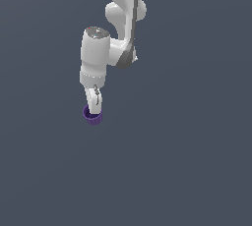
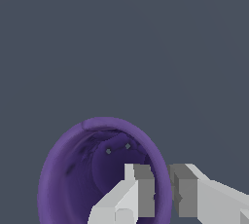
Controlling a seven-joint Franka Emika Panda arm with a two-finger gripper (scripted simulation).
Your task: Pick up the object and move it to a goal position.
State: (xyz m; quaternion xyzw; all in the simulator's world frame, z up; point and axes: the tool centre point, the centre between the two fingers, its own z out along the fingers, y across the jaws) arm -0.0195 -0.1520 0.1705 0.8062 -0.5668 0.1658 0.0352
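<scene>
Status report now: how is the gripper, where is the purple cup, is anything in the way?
Gripper shut on purple cup, one finger inside the hollow, one outside the wall. Cup at the fingertips. Nothing else in view around it.

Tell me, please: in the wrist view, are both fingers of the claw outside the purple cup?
No: one finger is inside the hollow of the purple cup and the other is outside, with the cup's wall between them.
</scene>
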